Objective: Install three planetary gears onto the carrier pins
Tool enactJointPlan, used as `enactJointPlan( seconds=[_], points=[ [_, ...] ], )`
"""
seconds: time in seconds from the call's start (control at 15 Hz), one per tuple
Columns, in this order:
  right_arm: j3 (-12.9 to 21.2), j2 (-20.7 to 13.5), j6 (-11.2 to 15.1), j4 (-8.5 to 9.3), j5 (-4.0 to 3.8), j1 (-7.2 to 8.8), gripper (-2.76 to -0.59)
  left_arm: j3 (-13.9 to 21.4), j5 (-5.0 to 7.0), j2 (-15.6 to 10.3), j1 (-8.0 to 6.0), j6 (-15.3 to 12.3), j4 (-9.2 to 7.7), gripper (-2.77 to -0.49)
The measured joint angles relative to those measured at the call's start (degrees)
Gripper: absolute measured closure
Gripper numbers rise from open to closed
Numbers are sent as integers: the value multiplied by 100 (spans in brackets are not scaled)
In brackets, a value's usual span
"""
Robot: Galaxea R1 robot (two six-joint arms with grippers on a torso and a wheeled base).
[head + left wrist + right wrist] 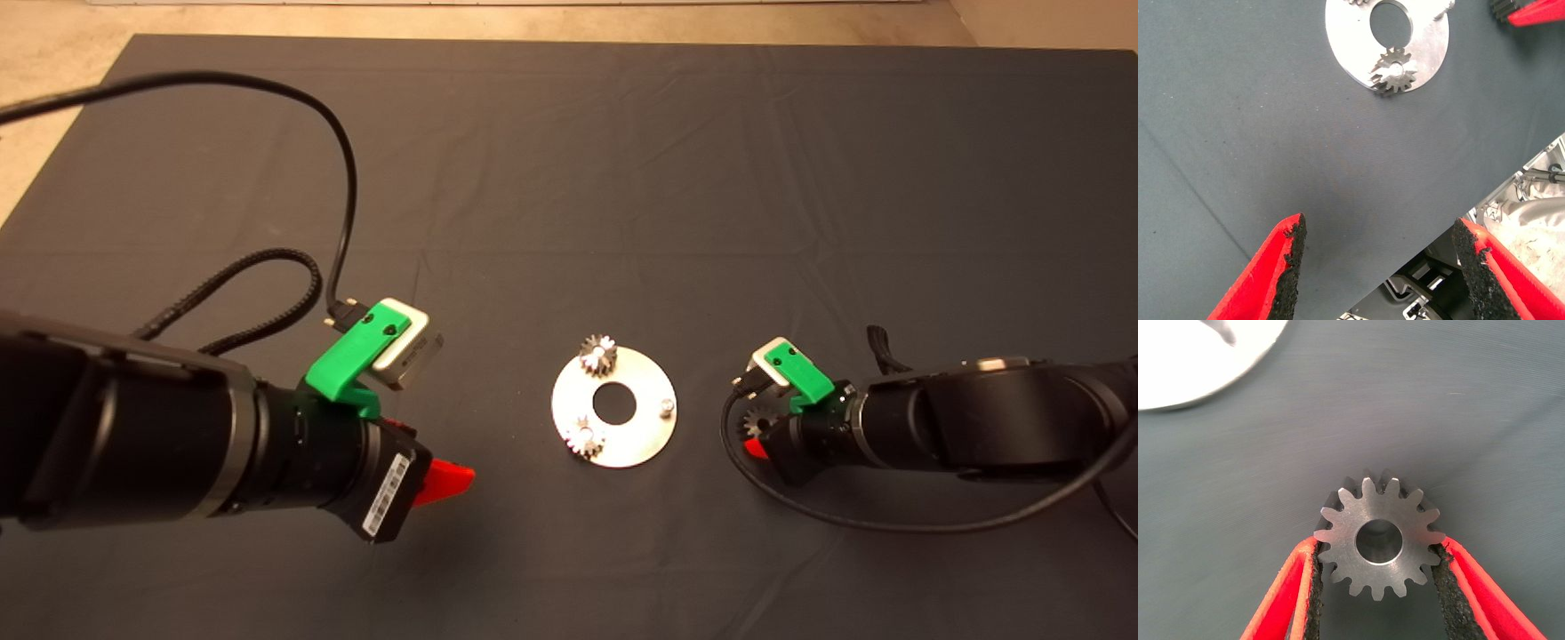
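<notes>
Dark mat (pixel 569 160), round plate (pixel 642 444) central, gears (pixel 598 355) pinned at 11 and 7.
Right gripper (pixel 1378 587) at 3, jaws clamped on third gear (pixel 1378 540); left gripper (pixel 1378 267) at 9, jaws apart.

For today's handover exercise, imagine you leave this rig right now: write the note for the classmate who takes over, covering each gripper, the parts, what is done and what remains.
Right gripper: shut on the third planetary gear, held flat just right of the carrier plate.
Left gripper: open, empty, hovering over the mat left of the plate.
Done: two gears sit on pins, one at the plate's far edge, one at its near left.
Left: the right-hand pin is bare; carry the held gear there, seat its hole on the pin, release.
</notes>
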Motion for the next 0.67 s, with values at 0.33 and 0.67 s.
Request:
enactJointPlan(
  seconds=[0.33,0.67],
  points=[
    [642,0,338,5,5,786,-99,1,-10,51,0,0,0,-149],
    [717,432,516,221,-15,1176,-99,1,-16,103,0,0,0,-149]
  ],
)
